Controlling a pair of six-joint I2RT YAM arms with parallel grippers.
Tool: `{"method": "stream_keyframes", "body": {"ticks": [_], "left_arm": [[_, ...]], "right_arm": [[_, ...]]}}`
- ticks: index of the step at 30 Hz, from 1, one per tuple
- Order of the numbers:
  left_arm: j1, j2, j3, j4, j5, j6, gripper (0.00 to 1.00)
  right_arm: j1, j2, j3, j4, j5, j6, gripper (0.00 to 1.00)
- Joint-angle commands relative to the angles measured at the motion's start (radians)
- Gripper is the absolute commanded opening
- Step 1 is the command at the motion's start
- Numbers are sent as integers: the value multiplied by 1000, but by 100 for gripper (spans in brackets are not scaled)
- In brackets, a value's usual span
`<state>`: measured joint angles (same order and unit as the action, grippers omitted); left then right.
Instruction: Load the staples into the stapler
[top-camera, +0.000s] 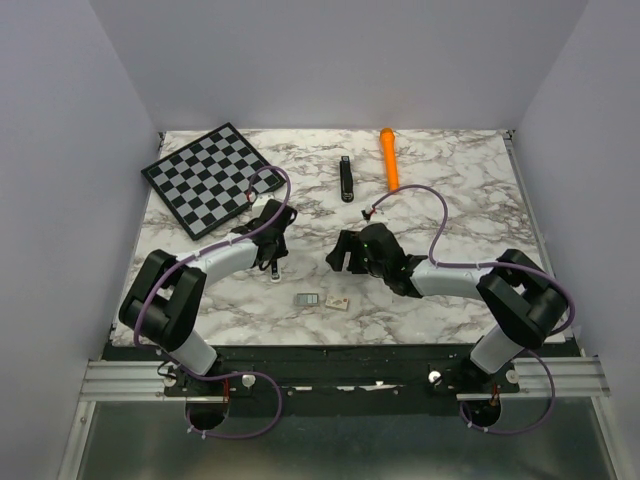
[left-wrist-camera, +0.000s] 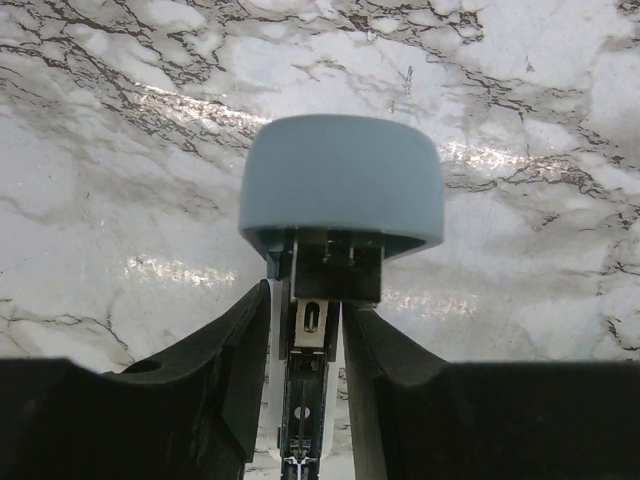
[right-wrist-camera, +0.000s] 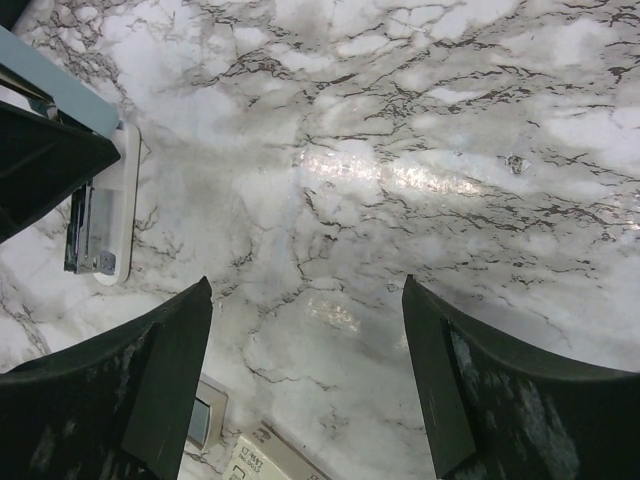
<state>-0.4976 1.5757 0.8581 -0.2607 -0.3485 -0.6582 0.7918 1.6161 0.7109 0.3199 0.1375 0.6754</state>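
Staples (top-camera: 308, 299) near the right end effector (right-wrist-camera: 307, 290)

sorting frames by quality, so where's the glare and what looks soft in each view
top external: even light, no glare, sharp throughout; left wrist: glare streaks across the table, with the marble a bit soft behind the stapler, which fills the middle; right wrist: one bright glare patch mid table, with the veins crisp around it

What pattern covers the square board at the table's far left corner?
Black and grey checks; the board shows best in the top external view.
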Motion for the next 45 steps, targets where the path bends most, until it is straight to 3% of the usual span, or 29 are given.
{"method": "stream_keyframes", "body": {"ticks": [1,7,11,19,26,33,45], "left_arm": [[-1,15,22,-20,-7,3,45],[-1,-2,21,-26,-9,-6,57],[-1,-37,28,-38,-4,-11,73],[-1,-219,3,-45,11,-8,98],[1,-486,-80,8,-10,104,99],[2,-745,-152,-25,-21,170,99],[4,-890,-220,-112,-17,147,99]], "right_arm": [[-2,-18,-14,1,39,-20,84],[-2,-22,-13,1,42,-36,86],[-3,-28,10,-53,63,-42,86],[-22,-42,116,-220,152,-115,98],[-115,94,366,-494,168,-183,98],[-219,280,637,-624,108,-240,91],[-279,527,988,-671,33,-341,77]]}}
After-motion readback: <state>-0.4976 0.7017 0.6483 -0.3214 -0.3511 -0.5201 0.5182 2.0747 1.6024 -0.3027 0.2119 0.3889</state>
